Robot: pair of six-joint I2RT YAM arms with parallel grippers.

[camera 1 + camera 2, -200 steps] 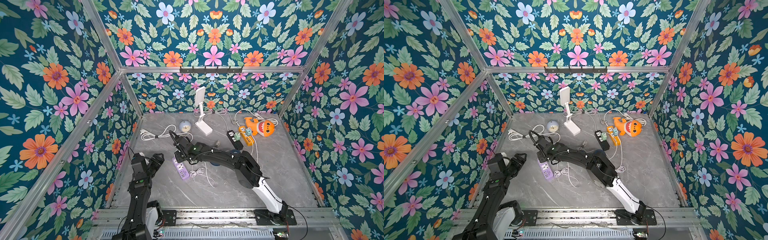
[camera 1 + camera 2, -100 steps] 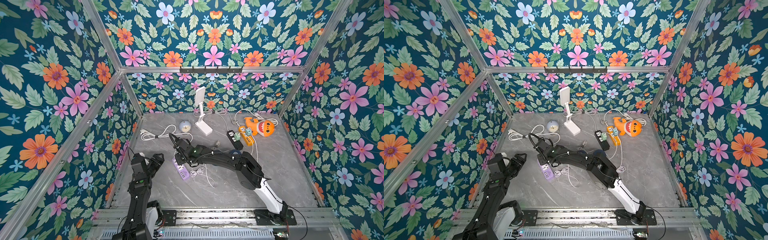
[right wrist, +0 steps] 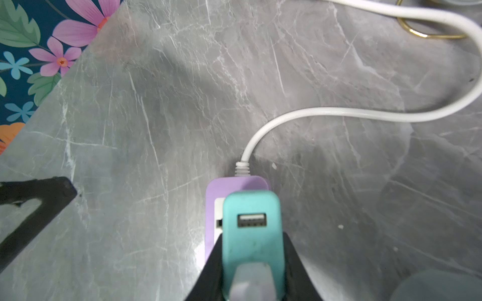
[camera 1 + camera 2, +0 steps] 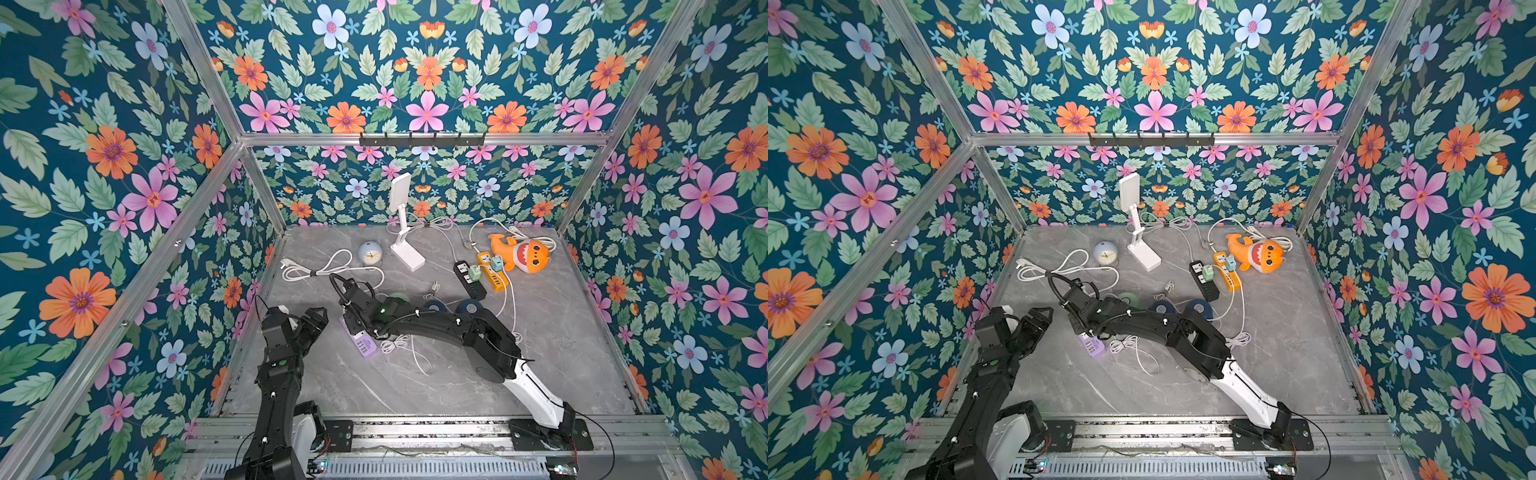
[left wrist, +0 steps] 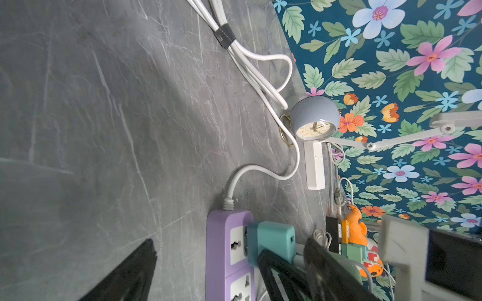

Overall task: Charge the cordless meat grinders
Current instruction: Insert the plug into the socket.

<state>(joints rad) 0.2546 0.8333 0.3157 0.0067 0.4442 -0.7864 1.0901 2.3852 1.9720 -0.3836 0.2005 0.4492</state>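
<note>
Our left claw (image 4: 303, 318) hangs wide open, free to help. At its three o'clock our right claw (image 3: 252, 271) pinches the plug (image 3: 251, 221) on the strip (image 3: 234, 182), to give power. The grinders (image 4: 398, 297) wait at its two o'clock, close enough to hook up

This is a staged robot test cell. An aluminium frame (image 4: 291, 139) holds floral wallpaper panels (image 4: 428, 83) around a grey marble-look tabletop (image 4: 573, 332). A left arm (image 4: 276, 374) and a right arm (image 4: 449, 328) are bolted to a metal rail (image 4: 436, 430) along its near edge. Household props sit toward the far edge: alarm clock (image 4: 370, 253), desk lamp (image 4: 401, 232), plush shark (image 4: 521, 253).
</note>
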